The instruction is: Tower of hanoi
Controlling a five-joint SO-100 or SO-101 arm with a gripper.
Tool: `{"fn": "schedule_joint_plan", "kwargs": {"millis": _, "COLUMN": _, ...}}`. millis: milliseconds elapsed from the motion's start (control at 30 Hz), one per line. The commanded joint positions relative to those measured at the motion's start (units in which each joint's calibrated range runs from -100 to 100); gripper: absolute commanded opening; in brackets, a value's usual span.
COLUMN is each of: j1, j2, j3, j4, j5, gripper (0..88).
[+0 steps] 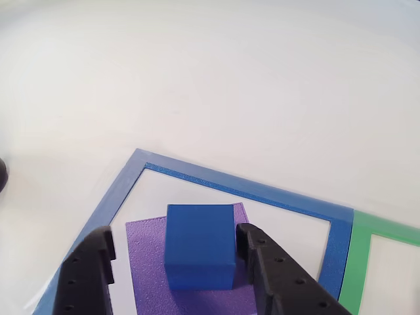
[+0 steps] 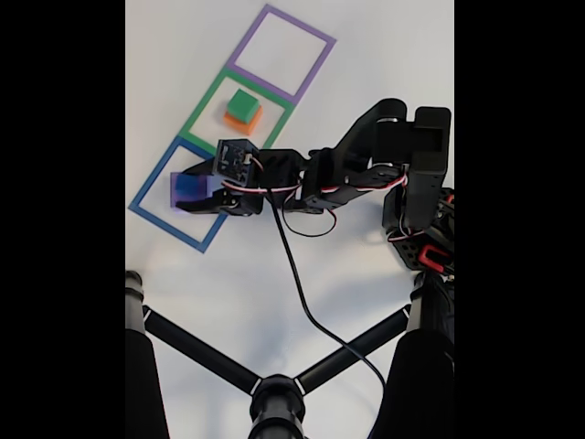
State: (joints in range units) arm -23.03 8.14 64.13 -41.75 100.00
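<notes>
Black two-finger gripper [image 1: 174, 259] straddles the small blue foam block [image 1: 200, 252], jaws apart.
Closing off-centre could drag the flat purple foam block [image 1: 147, 262] beneath.

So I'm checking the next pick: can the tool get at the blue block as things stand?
Probably yes: the tool is open, its fingers either side of the blue block atop the purple block, nothing between.

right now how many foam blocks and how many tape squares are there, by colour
blue block: 1
purple block: 1
green block: 1
orange block: 1
blue tape square: 1
green tape square: 1
purple tape square: 1
total: 4 blocks, 3 tape squares, 7 things
</notes>
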Motion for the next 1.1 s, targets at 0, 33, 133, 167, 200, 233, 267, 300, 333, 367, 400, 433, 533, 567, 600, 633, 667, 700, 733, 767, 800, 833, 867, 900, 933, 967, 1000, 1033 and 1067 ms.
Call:
{"fn": "schedule_joint_plan", "kwargs": {"millis": 0, "j1": 1.1, "j2": -1.3, "j3": -1.5, "j4": -1.8, "j5": 0.0, "gripper": 25.6}}
{"fn": "schedule_joint_plan", "kwargs": {"millis": 33, "j1": 1.1, "j2": -1.7, "j3": -1.4, "j4": -1.8, "j5": 0.0, "gripper": 26.2}}
{"fn": "schedule_joint_plan", "kwargs": {"millis": 133, "j1": 1.2, "j2": -4.4, "j3": -1.3, "j4": -1.0, "j5": 0.0, "gripper": 27.1}}
{"fn": "schedule_joint_plan", "kwargs": {"millis": 167, "j1": 1.2, "j2": -5.9, "j3": -1.3, "j4": 0.1, "j5": 0.0, "gripper": 27.2}}
{"fn": "schedule_joint_plan", "kwargs": {"millis": 200, "j1": 1.2, "j2": -8.0, "j3": -1.5, "j4": 2.0, "j5": 0.0, "gripper": 27.0}}
{"fn": "schedule_joint_plan", "kwargs": {"millis": 233, "j1": 1.2, "j2": -10.0, "j3": -1.8, "j4": 3.9, "j5": 0.0, "gripper": 26.7}}
{"fn": "schedule_joint_plan", "kwargs": {"millis": 267, "j1": 1.3, "j2": -12.6, "j3": -2.3, "j4": 6.6, "j5": 0.0, "gripper": 26.2}}
{"fn": "schedule_joint_plan", "kwargs": {"millis": 300, "j1": 1.5, "j2": -15.0, "j3": -2.9, "j4": 9.5, "j5": 0.0, "gripper": 25.7}}
{"fn": "schedule_joint_plan", "kwargs": {"millis": 333, "j1": 1.8, "j2": -18.0, "j3": -3.9, "j4": 13.5, "j5": 0.0, "gripper": 24.2}}
{"fn": "schedule_joint_plan", "kwargs": {"millis": 367, "j1": 2.3, "j2": -20.6, "j3": -4.9, "j4": 17.5, "j5": 0.0, "gripper": 22.2}}
{"fn": "schedule_joint_plan", "kwargs": {"millis": 400, "j1": 2.9, "j2": -23.6, "j3": -6.4, "j4": 22.4, "j5": 0.0, "gripper": 20.0}}
{"fn": "schedule_joint_plan", "kwargs": {"millis": 433, "j1": 3.6, "j2": -26.3, "j3": -7.9, "j4": 27.9, "j5": 0.0, "gripper": 17.4}}
{"fn": "schedule_joint_plan", "kwargs": {"millis": 533, "j1": 5.7, "j2": -34.3, "j3": -14.6, "j4": 46.2, "j5": 0.0, "gripper": 5.5}}
{"fn": "schedule_joint_plan", "kwargs": {"millis": 567, "j1": 6.4, "j2": -36.2, "j3": -16.6, "j4": 51.3, "j5": 0.0, "gripper": 2.1}}
{"fn": "schedule_joint_plan", "kwargs": {"millis": 600, "j1": 7.1, "j2": -38.4, "j3": -18.8, "j4": 57.1, "j5": 0.0, "gripper": 0.4}}
{"fn": "schedule_joint_plan", "kwargs": {"millis": 633, "j1": 7.9, "j2": -40.1, "j3": -21.1, "j4": 62.3, "j5": 0.0, "gripper": 0.0}}
{"fn": "schedule_joint_plan", "kwargs": {"millis": 667, "j1": 8.8, "j2": -41.7, "j3": -24.3, "j4": 68.7, "j5": 0.0, "gripper": 0.0}}
{"fn": "schedule_joint_plan", "kwargs": {"millis": 700, "j1": 9.5, "j2": -42.7, "j3": -27.7, "j4": 75.1, "j5": 0.0, "gripper": 0.0}}
{"fn": "schedule_joint_plan", "kwargs": {"millis": 733, "j1": 10.3, "j2": -43.4, "j3": -32.1, "j4": 81.8, "j5": 0.0, "gripper": 0.0}}
{"fn": "schedule_joint_plan", "kwargs": {"millis": 767, "j1": 11.1, "j2": -44.0, "j3": -36.5, "j4": 88.1, "j5": 0.0, "gripper": 0.0}}
{"fn": "schedule_joint_plan", "kwargs": {"millis": 800, "j1": 11.8, "j2": -44.5, "j3": -40.1, "j4": 93.3, "j5": 0.0, "gripper": 0.0}}
{"fn": "schedule_joint_plan", "kwargs": {"millis": 833, "j1": 12.4, "j2": -44.7, "j3": -44.2, "j4": 98.0, "j5": 0.0, "gripper": 0.0}}
{"fn": "schedule_joint_plan", "kwargs": {"millis": 867, "j1": 13.2, "j2": -44.7, "j3": -48.9, "j4": 103.3, "j5": 0.0, "gripper": 0.0}}
{"fn": "schedule_joint_plan", "kwargs": {"millis": 900, "j1": 14.0, "j2": -44.5, "j3": -53.1, "j4": 108.0, "j5": -0.7, "gripper": 0.0}}
{"fn": "schedule_joint_plan", "kwargs": {"millis": 933, "j1": 14.9, "j2": -44.3, "j3": -57.5, "j4": 112.5, "j5": -1.3, "gripper": 0.0}}
{"fn": "schedule_joint_plan", "kwargs": {"millis": 967, "j1": 15.9, "j2": -43.9, "j3": -62.0, "j4": 117.1, "j5": -2.4, "gripper": 0.0}}
{"fn": "schedule_joint_plan", "kwargs": {"millis": 1000, "j1": 16.7, "j2": -43.6, "j3": -65.7, "j4": 120.5, "j5": -2.9, "gripper": 0.0}}
{"fn": "schedule_joint_plan", "kwargs": {"millis": 1033, "j1": 17.8, "j2": -43.2, "j3": -69.9, "j4": 124.3, "j5": -3.5, "gripper": 0.0}}
{"fn": "schedule_joint_plan", "kwargs": {"millis": 1067, "j1": 18.7, "j2": -42.8, "j3": -73.1, "j4": 127.2, "j5": -4.0, "gripper": 0.0}}
